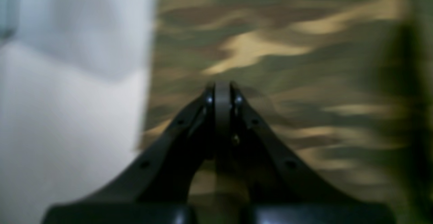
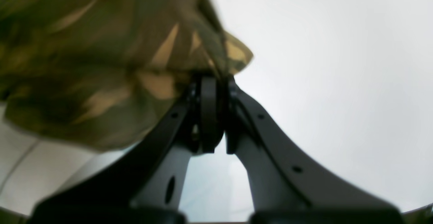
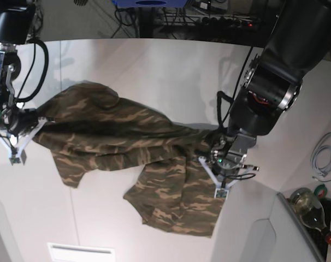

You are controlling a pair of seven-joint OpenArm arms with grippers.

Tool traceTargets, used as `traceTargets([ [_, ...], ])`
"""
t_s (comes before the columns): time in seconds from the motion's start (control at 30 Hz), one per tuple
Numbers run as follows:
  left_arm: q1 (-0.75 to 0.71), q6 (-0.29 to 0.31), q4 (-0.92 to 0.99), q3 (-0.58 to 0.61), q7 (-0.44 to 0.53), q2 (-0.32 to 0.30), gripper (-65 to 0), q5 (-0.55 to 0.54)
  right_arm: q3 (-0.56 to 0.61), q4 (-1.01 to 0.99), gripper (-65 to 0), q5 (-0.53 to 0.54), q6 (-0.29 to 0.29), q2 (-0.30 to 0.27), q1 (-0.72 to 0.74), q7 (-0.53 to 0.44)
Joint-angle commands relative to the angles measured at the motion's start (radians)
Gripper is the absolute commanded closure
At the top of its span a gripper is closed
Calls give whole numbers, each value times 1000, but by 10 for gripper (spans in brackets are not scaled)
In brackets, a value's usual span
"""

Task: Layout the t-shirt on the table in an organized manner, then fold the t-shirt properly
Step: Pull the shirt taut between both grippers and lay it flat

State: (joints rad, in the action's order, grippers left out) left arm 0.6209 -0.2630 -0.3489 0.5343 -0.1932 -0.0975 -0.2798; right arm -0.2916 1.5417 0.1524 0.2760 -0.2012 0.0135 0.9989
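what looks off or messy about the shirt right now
The t-shirt is not flat: it is stretched into a twisted band between the left gripper and right gripper, both shut on it, while a rumpled part sags onto the table nearer the left gripper.

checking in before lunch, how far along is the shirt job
Early. Done: both grippers have shut on the t-shirt, the right gripper at one end and the left gripper at the other. In hand: stretching it over the table. Left: flattening the bunched cloth, and all the folds.
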Motion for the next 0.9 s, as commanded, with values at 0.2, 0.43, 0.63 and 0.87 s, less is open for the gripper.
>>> traceTargets([
  [0.2, -198, -187, -434, -93, -148, -147, 0, -6, -31, -22, -8, -7, -5, -17, 29, -12],
  [0.43, -413, -198, -928, -395, -349, -137, 0, 4, -30, -22, -8, -7, -5, -17, 24, -12],
  [0.63, -177, -195, -615, -263, -225, -110, 0, 6, -30, -22, -8, -7, -5, -17, 23, -5],
  [0.87, 109, -101, 95, 17, 70, -14, 0, 3, -30, -19, -8, -7, -5, -16, 3, -7],
])
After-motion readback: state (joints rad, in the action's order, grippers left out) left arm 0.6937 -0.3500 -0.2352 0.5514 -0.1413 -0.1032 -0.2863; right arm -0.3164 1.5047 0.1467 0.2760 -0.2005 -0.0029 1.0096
